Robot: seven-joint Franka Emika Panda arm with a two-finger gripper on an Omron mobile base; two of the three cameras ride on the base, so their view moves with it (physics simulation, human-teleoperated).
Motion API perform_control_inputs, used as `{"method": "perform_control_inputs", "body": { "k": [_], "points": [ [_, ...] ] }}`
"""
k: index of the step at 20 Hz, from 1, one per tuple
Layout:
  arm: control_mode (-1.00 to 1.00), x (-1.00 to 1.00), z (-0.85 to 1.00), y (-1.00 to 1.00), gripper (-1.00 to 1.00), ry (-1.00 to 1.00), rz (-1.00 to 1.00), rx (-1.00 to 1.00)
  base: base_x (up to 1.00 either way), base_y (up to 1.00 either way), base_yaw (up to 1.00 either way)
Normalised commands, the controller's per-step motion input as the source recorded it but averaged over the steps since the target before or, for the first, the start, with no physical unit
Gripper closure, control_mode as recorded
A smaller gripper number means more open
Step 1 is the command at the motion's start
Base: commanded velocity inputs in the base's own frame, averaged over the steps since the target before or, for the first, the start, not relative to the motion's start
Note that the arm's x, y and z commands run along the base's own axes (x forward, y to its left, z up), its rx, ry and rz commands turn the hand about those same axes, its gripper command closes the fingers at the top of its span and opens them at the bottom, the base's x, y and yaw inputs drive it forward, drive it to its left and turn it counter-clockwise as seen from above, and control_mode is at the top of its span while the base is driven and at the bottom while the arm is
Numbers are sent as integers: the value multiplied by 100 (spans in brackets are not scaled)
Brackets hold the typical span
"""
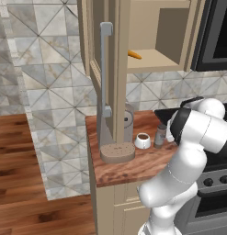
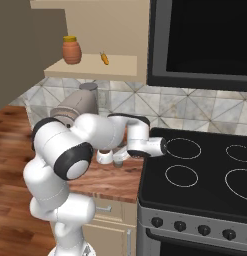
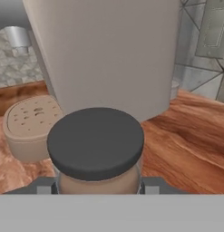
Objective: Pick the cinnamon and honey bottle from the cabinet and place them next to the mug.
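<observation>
Closest to the hand camera, the cinnamon (image 3: 95, 147) sits between the two fingers (image 3: 43, 185), which press against its sides just below the dark cap; the gripper (image 3: 96, 186) is closed on the jar. The jar stands upright, and in the left base view the cinnamon (image 1: 159, 136) rests on the wooden counter (image 1: 133, 167), partly covered by the white arm. Whether its bottom touches the wood or is slightly lifted cannot be told.

Just beside it, to the left in the left base view, is the mug (image 1: 142, 140), a low white cup with a dark inside, close to the jar but apart from it. In the right base view the mug (image 2: 105, 157) peeks out under the forearm.

A little further along the counter stands the round brown speckled base (image 1: 117, 152), also seen at the left of the hand view, with a grey cylinder (image 1: 128, 121) behind it near the tiled wall.

To the arm's right, the black stovetop (image 2: 205, 175) adjoins the counter.

Above and further back, the cabinet (image 2: 90, 67) stands open, its door (image 1: 116, 69) with the long grey handle (image 1: 104, 69) swung outward. On its shelf the honey bottle (image 2: 71, 50) sits upright towards the left, and a thin orange pointed thing (image 2: 104, 58) lies near it, apart from it.
</observation>
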Motion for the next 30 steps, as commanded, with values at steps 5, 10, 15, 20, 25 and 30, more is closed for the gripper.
{"method": "perform_control_inputs", "body": {
  "k": [5, 10, 15, 20, 25, 30],
  "points": [
    [-100, 0, -2, 0, 100, 0, 0, -3, 0, 0, 0],
    [-100, 0, -3, 0, 100, 0, 0, -1, 0, 0, 0],
    [-100, 0, 0, 0, -100, 0, 0, 0, 0, 0, 0],
    [-100, 0, 0, 0, -100, 0, 0, 0, 0, 0, 0],
    [-100, 0, 0, 0, -100, 0, 0, 0, 0, 0, 0],
    [-100, 0, 0, 0, -100, 0, 0, 0, 0, 0, 0]
  ]
}}
